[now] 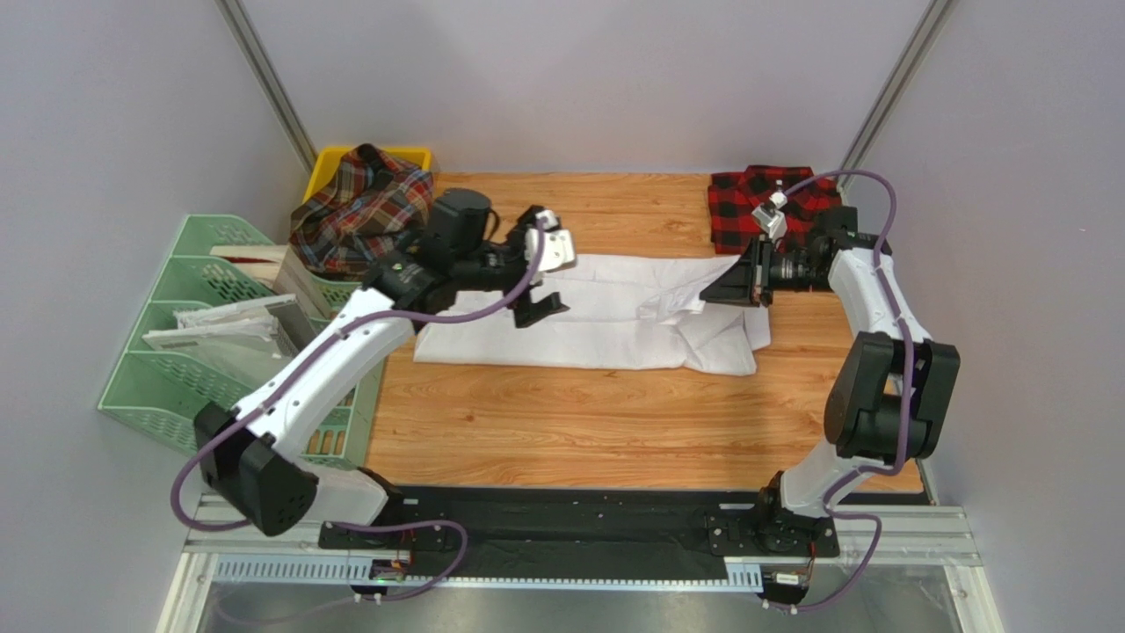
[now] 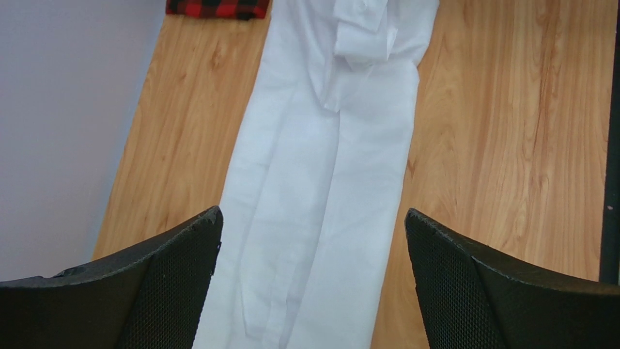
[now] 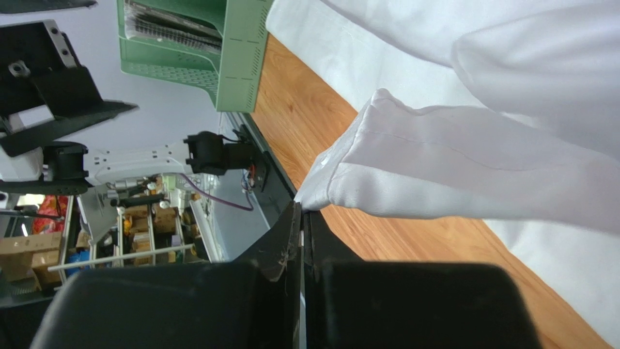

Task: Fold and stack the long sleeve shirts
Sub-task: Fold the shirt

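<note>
Wooden table (image 1: 594,422), centre frame: white shirt (image 1: 581,330) lay folded long, left gripper (image 2: 313,213) hung spread wide above it, right gripper (image 3: 300,212) clamped its sleeve end.

Left arm (image 1: 330,356) stretches from its base forward and toward the middle; left gripper (image 1: 557,277) points mostly sideways with jaws spread wide, holding nothing; right arm (image 1: 872,383) rises from its base, bends at the outer side, wrist turned inward; right gripper (image 3: 300,211) lies roughly level, jaws pressed together on a corner of the white shirt (image 3: 466,160).
</note>
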### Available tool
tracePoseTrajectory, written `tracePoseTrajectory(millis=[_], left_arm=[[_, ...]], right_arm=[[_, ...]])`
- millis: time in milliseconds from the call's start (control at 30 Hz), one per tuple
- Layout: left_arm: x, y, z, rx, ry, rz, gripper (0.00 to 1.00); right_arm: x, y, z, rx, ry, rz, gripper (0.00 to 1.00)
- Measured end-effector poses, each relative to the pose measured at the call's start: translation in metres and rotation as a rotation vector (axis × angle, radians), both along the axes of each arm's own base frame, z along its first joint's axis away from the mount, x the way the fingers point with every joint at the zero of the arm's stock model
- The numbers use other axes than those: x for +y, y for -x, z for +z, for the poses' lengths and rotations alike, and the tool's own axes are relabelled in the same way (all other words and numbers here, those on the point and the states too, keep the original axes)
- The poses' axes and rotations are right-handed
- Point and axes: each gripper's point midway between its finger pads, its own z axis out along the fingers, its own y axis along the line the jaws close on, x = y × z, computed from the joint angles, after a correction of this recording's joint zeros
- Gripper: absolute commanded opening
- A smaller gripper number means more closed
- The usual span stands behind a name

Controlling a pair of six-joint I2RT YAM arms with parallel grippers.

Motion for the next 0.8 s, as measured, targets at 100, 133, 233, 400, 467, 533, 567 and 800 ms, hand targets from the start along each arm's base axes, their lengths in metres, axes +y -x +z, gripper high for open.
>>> tracePoseTrajectory(millis=[100, 133, 233, 400, 467, 533, 567, 800], left_arm=[[-0.047, -0.002, -0.012, -0.005, 0.001, -0.062, 0.98], [-0.061, -0.003, -0.018, -0.006, 0.0, -0.075, 0.97], [-0.092, -0.004, -0.036, -0.005, -0.005, -0.1, 0.95], [-0.119, -0.009, -0.047, 0.013, 0.034, -0.108, 0.94], [-0.126, -0.013, -0.045, 0.016, 0.055, -0.096, 0.93], [-0.131, -0.02, -0.042, 0.012, 0.077, -0.071, 0.93], [-0.134, -0.023, -0.039, 0.006, 0.089, -0.06, 0.93], [-0.15, -0.025, -0.025, -0.029, 0.123, -0.058, 0.61]], right_arm=[[0.017, -0.001, 0.015, -0.017, -0.02, -0.015, 0.0], [0.022, -0.002, 0.021, -0.03, -0.025, -0.019, 0.0], [0.035, -0.005, 0.042, -0.083, -0.044, -0.028, 0.0], [0.048, -0.009, 0.062, -0.135, -0.067, -0.041, 0.0], [0.053, -0.007, 0.065, -0.136, -0.077, -0.044, 0.0], [0.058, -0.006, 0.067, -0.132, -0.084, -0.043, 0.0], [0.06, -0.006, 0.068, -0.128, -0.088, -0.042, 0.0], [0.074, -0.002, 0.087, -0.154, -0.114, -0.035, 0.0]])
